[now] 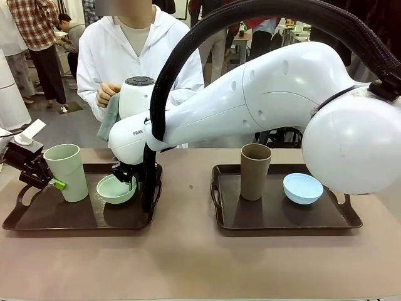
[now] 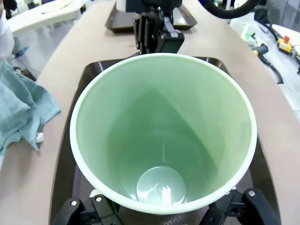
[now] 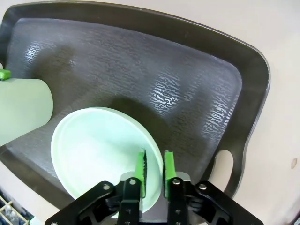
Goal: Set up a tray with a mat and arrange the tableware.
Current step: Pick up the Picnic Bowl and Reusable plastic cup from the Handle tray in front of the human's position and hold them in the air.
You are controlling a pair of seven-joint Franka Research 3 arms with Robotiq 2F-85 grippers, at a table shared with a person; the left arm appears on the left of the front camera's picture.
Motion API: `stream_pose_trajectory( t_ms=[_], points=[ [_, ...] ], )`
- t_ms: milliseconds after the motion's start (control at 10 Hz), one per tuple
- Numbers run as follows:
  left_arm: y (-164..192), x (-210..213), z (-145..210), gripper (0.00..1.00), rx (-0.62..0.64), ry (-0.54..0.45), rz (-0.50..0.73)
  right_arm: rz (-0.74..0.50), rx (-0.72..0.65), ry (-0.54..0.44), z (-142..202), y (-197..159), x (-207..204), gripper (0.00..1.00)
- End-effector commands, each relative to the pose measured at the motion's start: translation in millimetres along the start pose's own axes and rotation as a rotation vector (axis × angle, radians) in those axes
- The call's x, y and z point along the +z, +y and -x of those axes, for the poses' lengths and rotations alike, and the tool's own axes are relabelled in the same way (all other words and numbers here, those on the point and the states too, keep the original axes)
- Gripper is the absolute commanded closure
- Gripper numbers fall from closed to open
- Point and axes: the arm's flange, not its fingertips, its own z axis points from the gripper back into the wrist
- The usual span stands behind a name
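The right arm's white elbow (image 1: 351,144) bulks closest to me, at the right of the front view, and the arm reaches across the middle to the left tray (image 1: 37,219). There my right tool (image 3: 154,171) hangs over the mint green bowl (image 3: 98,154). Its jaws are narrow, with one green pad inside the rim and one outside. I cannot tell whether they have pinched the rim.

My left tool (image 1: 56,183) is clamped on the pale green tumbler (image 1: 66,172), which stands upright in the left part of that tray. The bowl sits just beside the tumbler, on its right.

The brown tumbler (image 1: 255,170) stands upright in the right tray (image 1: 276,216). The light blue bowl (image 1: 302,188) is near it on the right, not touching it. The two trays lie side by side on the desk (image 1: 188,263), apart.

Across the desk a person in white holds a teal cloth (image 1: 108,122) in one hand (image 1: 108,94).
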Motion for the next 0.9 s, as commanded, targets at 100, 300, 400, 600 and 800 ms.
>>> stream_pose_trajectory(
  t_ms=[100,300,400,600,800],
  points=[
    [-2,-1,0,0.69,-0.025,0.007,-0.021,-0.012,-0.025,-0.017,-1,1,-1,1.00],
    [-4,5,-7,0.75,0.032,0.031,0.012,0.006,-0.035,0.004,4,-1,9,1.00],
    [-8,18,-24,0.75,0.043,0.030,0.010,0.014,-0.041,-0.006,11,-2,28,1.00],
    [-29,53,-75,0.75,0.014,0.046,-0.025,0.052,-0.045,-0.069,32,1,84,1.00],
    [-44,85,-120,0.75,-0.010,0.059,-0.055,0.074,-0.068,-0.115,45,4,134,1.00]
  ],
)
